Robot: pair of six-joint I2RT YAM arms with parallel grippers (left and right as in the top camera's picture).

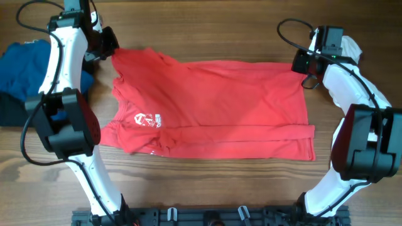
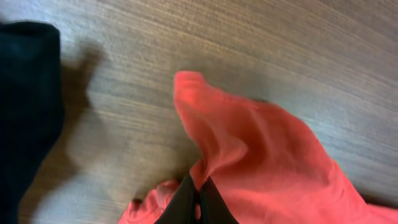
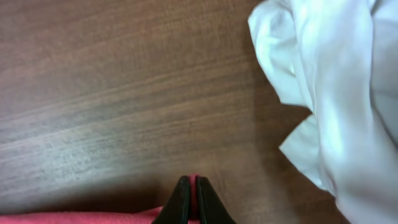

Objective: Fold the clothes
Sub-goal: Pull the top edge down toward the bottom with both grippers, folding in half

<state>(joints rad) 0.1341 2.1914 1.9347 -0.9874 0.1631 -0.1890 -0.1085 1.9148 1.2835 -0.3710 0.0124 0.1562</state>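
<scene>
**Red T-shirt pinched at both upper corners**

The red T-shirt [image 1: 207,107] lies spread lengthwise across the middle of the wooden table [image 1: 201,25]. Its right half is fairly smooth. Its left half is creased and bunched, with small white lettering [image 1: 149,119] towards the lower left. A long straight ridge runs parallel to the lower edge, with a narrow band of cloth below it. In the overhead view, the upper left corner is drawn out into a point towards the top left of the frame.

The left gripper [image 1: 110,50] sits at that drawn-out corner. Its wrist view shows the dark fingers [image 2: 186,202] pressed together with red cloth gathered around them, and a loose flap stands above the tips. The right gripper [image 1: 303,64] sits at the shirt's upper right corner. Its jaws are closed, a thin sliver of red shows between the tips [image 3: 183,199], and the shirt's edge runs along the bottom of that frame.

A blue garment [image 1: 22,63] lies bunched at the left edge of the table, with a black garment [image 1: 9,112] just below it. A crumpled white garment [image 3: 336,93] lies at the far right, near the right gripper but apart from the red cloth.
</scene>
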